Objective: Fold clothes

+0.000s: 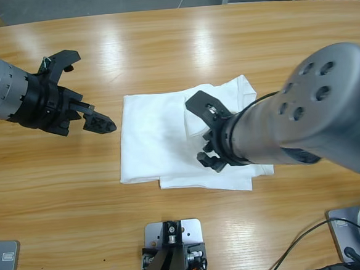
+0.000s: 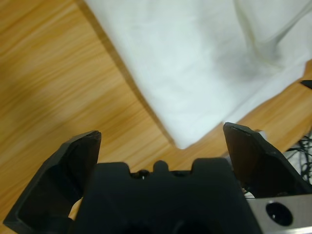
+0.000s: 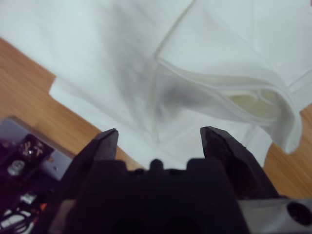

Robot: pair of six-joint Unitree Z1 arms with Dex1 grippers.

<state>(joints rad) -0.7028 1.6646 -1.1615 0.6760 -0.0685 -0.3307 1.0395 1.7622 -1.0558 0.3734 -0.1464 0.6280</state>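
The clothes are one white T-shirt, lying folded into a rough rectangle at the middle of the wooden table. My left gripper hovers just off the shirt's left edge, open and empty. In the left wrist view the left gripper faces a corner of the T-shirt. My right gripper is over the shirt's right half, open, holding nothing. The right wrist view looks past the right gripper at a raised, doubled fold of the T-shirt.
Bare wood surrounds the shirt on all sides. The right arm's large silver elbow hangs over the table's right side and hides the shirt's right edge. Black cables lie at the front right.
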